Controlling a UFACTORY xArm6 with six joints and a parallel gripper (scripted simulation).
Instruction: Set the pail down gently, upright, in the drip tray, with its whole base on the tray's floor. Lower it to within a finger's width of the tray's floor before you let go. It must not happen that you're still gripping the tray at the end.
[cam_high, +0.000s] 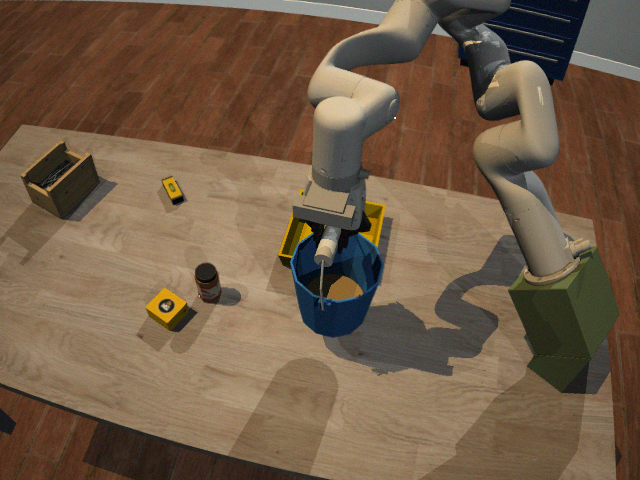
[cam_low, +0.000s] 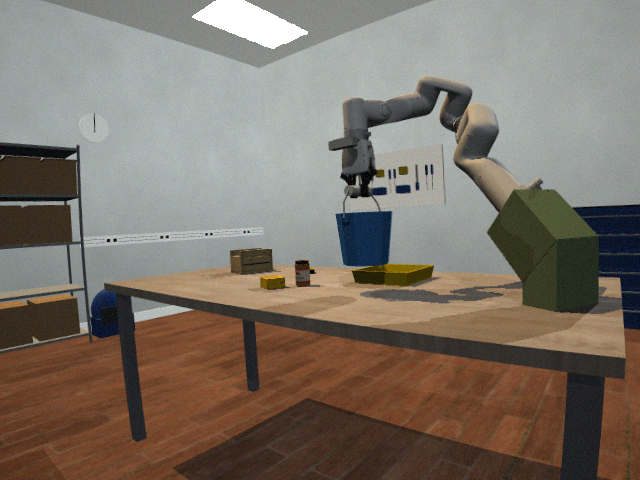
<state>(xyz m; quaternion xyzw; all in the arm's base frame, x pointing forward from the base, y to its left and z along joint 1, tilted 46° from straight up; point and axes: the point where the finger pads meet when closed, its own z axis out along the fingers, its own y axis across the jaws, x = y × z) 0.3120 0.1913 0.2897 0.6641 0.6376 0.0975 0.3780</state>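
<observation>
A blue pail hangs upright in the air from its wire handle, well above the table; it also shows in the exterior view. My gripper is shut on the white grip of the pail's handle. The yellow drip tray lies on the table, below and a little to the right of the pail in the exterior view. In the top view the tray is mostly hidden behind my wrist and the pail. The pail's base stays clear of the tray's rim.
A dark-lidded jar and a yellow box stand left of the pail. A small yellow box and a wooden crate lie further left. My green base block stands at the table's right end.
</observation>
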